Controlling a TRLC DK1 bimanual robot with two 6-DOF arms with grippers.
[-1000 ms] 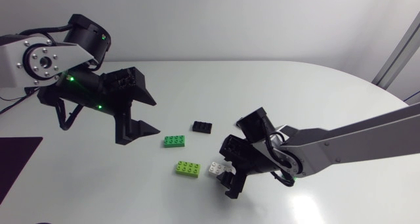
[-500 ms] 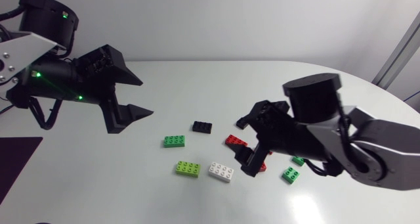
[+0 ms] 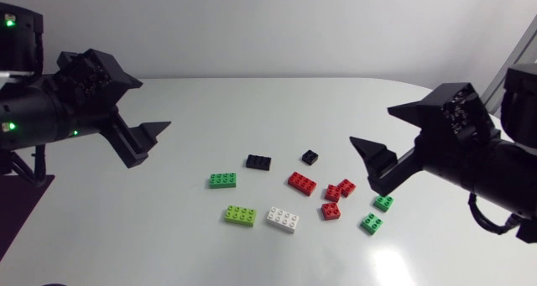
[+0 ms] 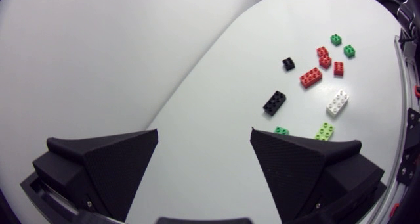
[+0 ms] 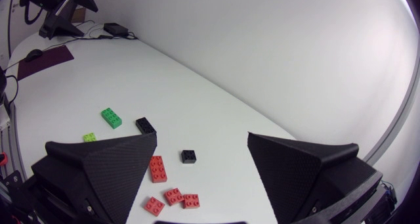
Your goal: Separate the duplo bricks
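So, nearest the front edge of the surface [image 3: 168,252] sit a lime brick [image 3: 240,215] and a white brick [image 3: 283,220] just beside each other, with two small green bricks [image 3: 371,223] over toward the right arm's side. Behind those is a cluster of small red bricks [image 3: 331,210], two of them touching or nearly so, a longer red brick [image 3: 302,183] just beside them, and a green brick [image 3: 222,180] on its own. Farther back lie a black brick [image 3: 258,162] and a small black brick [image 3: 310,157]. The left end effector [image 3: 153,104] hovers well clear of the bricks, fingers spread, holding nothing. The right end effector [image 3: 372,127] hangs above the small green ones, also spread wide and empty.
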